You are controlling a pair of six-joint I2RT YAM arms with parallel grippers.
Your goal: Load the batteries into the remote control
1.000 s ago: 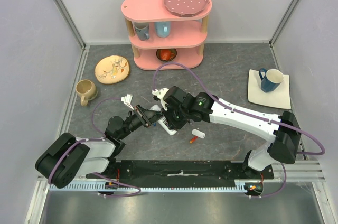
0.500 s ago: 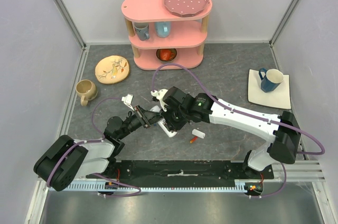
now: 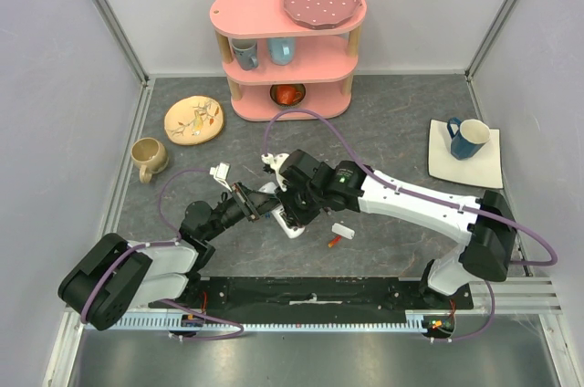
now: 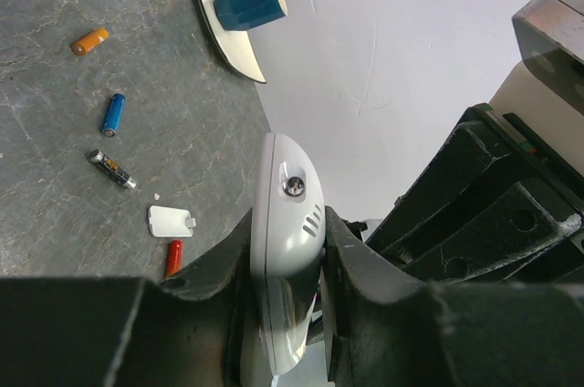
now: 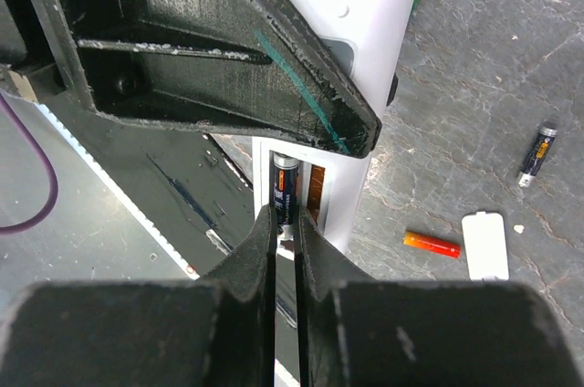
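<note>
My left gripper is shut on the white remote control and holds it off the table; in the left wrist view its fingers clamp the remote on both sides. The remote's battery bay is open. My right gripper is shut on a dark battery that lies in the bay's left slot. Loose batteries lie on the table: orange-red, dark grey, blue and orange. The white battery cover lies next to the orange-red one.
A pink shelf with cups and a plate stands at the back. A yellow plate and a beige mug are at the left. A blue mug sits on a white square plate at the right.
My right gripper has hardly moved against the remote. The left arm and the remote have hardly moved.
</note>
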